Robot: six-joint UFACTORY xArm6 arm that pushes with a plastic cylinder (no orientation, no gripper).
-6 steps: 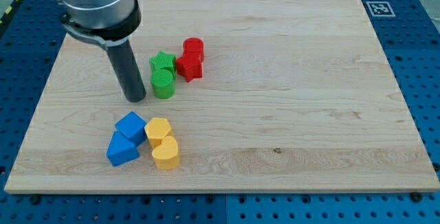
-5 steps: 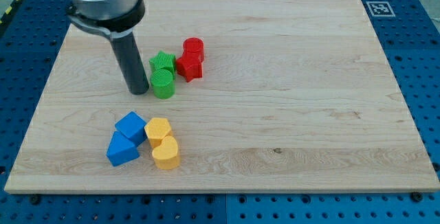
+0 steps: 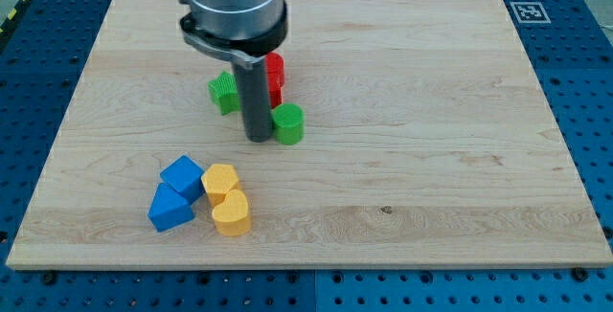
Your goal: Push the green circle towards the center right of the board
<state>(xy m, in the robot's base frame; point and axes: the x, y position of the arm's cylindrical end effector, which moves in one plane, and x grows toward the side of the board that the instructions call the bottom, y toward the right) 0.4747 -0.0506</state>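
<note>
pincer: none on this arm, only my tip [image 3: 259, 138], touching the green circle's [image 3: 287, 123] left side.
green circle is a short smooth cylinder, upright on the counter [image 3: 431, 159].

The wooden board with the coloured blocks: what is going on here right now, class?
A robot arm ending in a dark rod is pushing a green circle across the wooden board. My tip sits right against the circle's left side in the view. The green star lies to the rod's left, and two red blocks are partly hidden behind the rod. Two blue blocks and two yellow blocks sit untouched near the view's bottom left. The circle is left of the board's centre.
</note>
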